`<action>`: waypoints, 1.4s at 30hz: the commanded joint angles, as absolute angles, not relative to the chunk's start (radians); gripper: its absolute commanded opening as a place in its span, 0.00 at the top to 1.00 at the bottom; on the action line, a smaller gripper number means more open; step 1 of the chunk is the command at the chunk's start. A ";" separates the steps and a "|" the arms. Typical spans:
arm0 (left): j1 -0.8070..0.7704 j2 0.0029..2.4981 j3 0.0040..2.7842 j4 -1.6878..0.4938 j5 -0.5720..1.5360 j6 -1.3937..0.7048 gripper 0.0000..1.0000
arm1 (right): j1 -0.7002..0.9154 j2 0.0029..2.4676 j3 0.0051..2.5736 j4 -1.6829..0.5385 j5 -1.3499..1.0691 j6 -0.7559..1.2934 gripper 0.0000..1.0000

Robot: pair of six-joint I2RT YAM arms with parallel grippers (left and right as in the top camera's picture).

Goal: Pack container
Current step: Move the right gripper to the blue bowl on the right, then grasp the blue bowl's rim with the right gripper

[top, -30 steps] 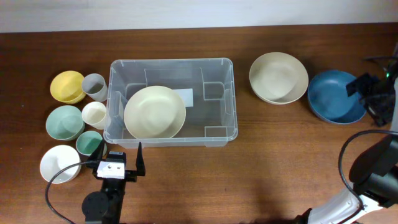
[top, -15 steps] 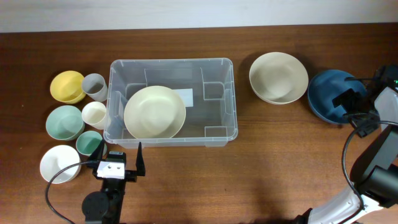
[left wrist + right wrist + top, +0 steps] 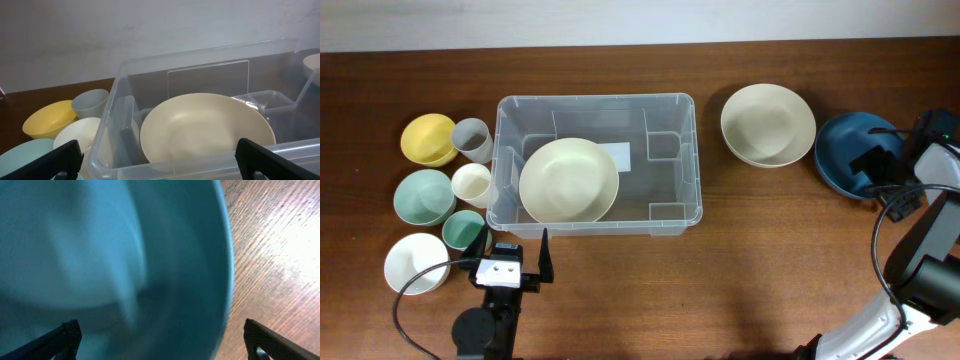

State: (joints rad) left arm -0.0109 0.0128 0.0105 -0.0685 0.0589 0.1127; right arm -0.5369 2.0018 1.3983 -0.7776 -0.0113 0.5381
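Fingers (image 3: 265, 162) spread, left gripper (image 3: 514, 250) just short of large clear rectangular plastic bin (image 3: 595, 98); right gripper (image 3: 886, 178), also spread, well apart.

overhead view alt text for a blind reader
A large clear plastic rectangular bin holds one cream shallow bowl. Small coloured bowls and cups sit left of it; to its right, a beige round bowl and a dark blue round bowl under the right gripper.

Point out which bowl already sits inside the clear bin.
The large cream bowl, in the left half of the container. The similar cream bowl and the dark blue bowl lie outside, on its right.
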 commanded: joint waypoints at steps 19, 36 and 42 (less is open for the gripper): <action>-0.006 0.005 0.009 -0.077 0.056 0.126 0.00 | -0.540 2.077 1.390 -0.698 -0.023 0.532 0.28; -0.006 0.005 0.009 -0.077 0.056 0.126 0.00 | -0.832 2.058 1.449 -0.698 -0.569 0.554 0.96; -0.006 0.005 0.009 -0.077 0.056 0.126 0.00 | -0.868 1.925 1.523 -0.695 -1.245 0.495 0.96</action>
